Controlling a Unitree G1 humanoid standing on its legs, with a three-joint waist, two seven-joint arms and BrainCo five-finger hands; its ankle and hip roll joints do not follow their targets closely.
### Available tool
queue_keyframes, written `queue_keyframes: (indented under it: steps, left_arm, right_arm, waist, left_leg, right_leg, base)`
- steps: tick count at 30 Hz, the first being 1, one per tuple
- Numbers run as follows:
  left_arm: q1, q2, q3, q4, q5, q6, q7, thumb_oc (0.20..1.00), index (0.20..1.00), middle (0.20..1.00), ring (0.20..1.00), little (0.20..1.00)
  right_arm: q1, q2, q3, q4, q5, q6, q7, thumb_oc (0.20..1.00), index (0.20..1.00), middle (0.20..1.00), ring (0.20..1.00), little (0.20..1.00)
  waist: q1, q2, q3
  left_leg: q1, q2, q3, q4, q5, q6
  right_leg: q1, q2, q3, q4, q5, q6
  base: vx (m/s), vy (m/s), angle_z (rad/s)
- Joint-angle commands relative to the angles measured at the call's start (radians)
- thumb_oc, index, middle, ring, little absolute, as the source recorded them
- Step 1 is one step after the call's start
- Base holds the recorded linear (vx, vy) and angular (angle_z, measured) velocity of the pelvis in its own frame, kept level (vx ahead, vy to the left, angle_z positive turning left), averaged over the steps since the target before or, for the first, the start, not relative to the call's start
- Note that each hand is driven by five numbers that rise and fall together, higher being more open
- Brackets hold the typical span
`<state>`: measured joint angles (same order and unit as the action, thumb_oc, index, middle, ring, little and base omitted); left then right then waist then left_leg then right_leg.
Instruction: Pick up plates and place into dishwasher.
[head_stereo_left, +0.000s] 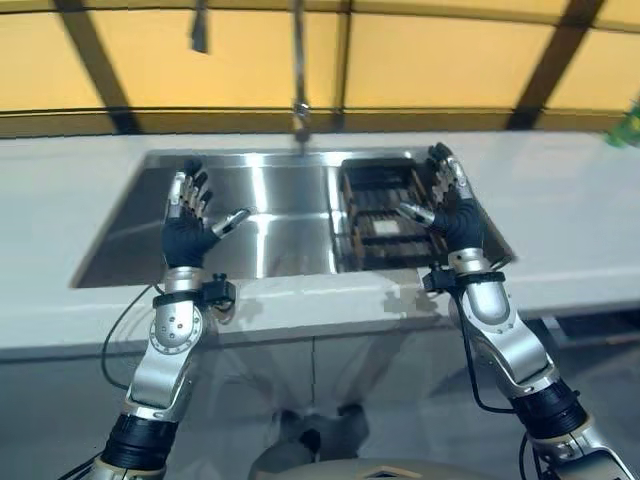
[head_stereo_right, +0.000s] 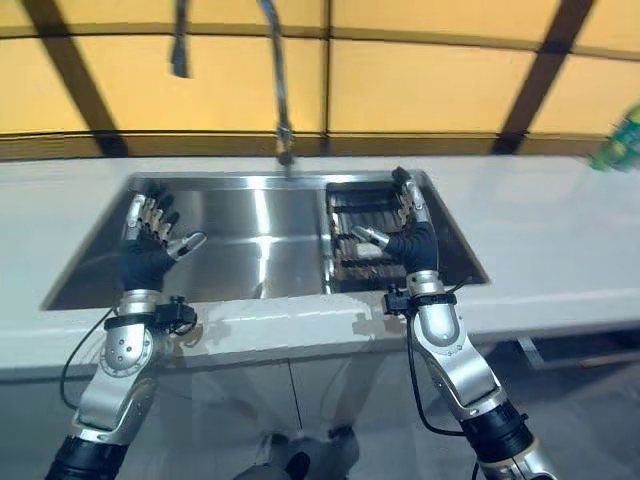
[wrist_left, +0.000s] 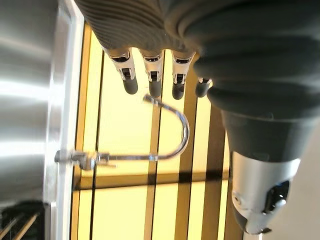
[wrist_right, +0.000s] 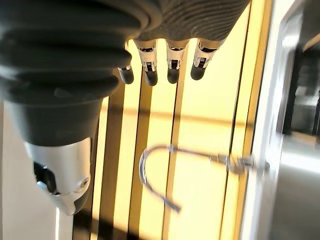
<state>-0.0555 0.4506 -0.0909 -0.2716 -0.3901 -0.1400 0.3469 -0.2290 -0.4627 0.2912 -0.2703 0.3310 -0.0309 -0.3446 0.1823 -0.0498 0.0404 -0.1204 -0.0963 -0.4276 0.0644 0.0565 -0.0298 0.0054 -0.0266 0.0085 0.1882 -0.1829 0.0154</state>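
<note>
my left hand (head_stereo_left: 188, 238) and right hand (head_stereo_left: 452, 215) hover over the sink (head_stereo_left: 250, 215) at mid frame, fingers straight, holding nothing. no plate is visible, so i cannot tell which way one lies. the dark rack (head_stereo_left: 380, 215) sits in the sink's right half, beside my right hand, the nearer.

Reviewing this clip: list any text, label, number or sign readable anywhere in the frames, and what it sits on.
No readable text in these frames.
green object at the counter's far right edge: any print is too blurred to read.
sink, rack, faucet: no markings visible.
left hand, right hand: both open and raised over the sink, no labels visible.
</note>
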Motion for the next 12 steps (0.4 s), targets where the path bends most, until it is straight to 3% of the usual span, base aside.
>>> queue_keyframes:
  steps: [1,4,8,10,12]
  left_arm:
    - [-0.064,0.018,0.015,-0.043,-0.069,-0.023,-0.025,1.000,1.000,1.000,1.000,1.000]
    - [-0.065,0.013,0.021,-0.039,-0.096,-0.032,-0.055,1.000,1.000,1.000,1.000,1.000]
    - [-0.105,-0.017,-0.020,-0.014,-0.101,-0.038,-0.101,1.000,1.000,1.000,1.000,1.000]
    - [-0.135,-0.033,-0.049,0.011,-0.082,-0.046,-0.084,1.000,1.000,1.000,1.000,1.000]
    - [-0.150,-0.040,-0.055,0.022,-0.070,-0.048,-0.069,1.000,1.000,1.000,1.000,1.000]
  right_arm:
    - [-0.049,-0.014,-0.008,-0.077,0.002,-0.027,0.012,1.000,1.000,1.000,1.000,1.000]
    - [-0.042,-0.015,-0.009,-0.051,-0.008,-0.041,-0.004,1.000,1.000,1.000,1.000,1.000]
    - [-0.029,-0.017,-0.030,-0.030,-0.040,-0.050,-0.044,1.000,1.000,1.000,1.000,1.000]
    - [-0.040,-0.008,-0.026,-0.010,-0.040,-0.060,-0.056,1.000,1.000,1.000,1.000,1.000]
    - [-0.057,0.001,-0.025,0.004,-0.034,-0.059,-0.049,1.000,1.000,1.000,1.000,1.000]
  waist:
    - [0.037,-0.026,-0.018]
    - [0.036,-0.029,-0.006]
    - [-0.018,-0.021,0.013]
    - [-0.041,-0.017,0.017]
    - [-0.052,-0.014,0.014]
  left_leg:
    - [0.019,-0.009,0.089,0.147,-0.087,0.038]
    - [0.002,-0.005,0.142,0.187,-0.067,0.039]
    - [-0.029,0.028,0.316,0.220,-0.027,0.014]
    - [-0.030,0.045,0.337,0.207,-0.008,0.003]
    - [0.000,0.040,0.321,0.168,-0.026,0.010]
  right_leg:
    - [0.011,-0.041,-0.031,-0.167,0.199,0.026]
    - [0.029,-0.031,-0.080,-0.169,0.191,0.009]
    - [0.063,-0.020,-0.154,-0.189,0.191,-0.005]
    - [0.072,-0.014,-0.156,-0.195,0.190,-0.008]
    - [0.074,-0.013,-0.139,-0.199,0.191,-0.007]
  base:
    - [0.03,-0.245,0.58]
    - [0.00,-0.193,0.50]
    - [-0.04,-0.102,0.77]
    - [-0.03,-0.004,1.01]
    - [0.01,0.035,0.23]
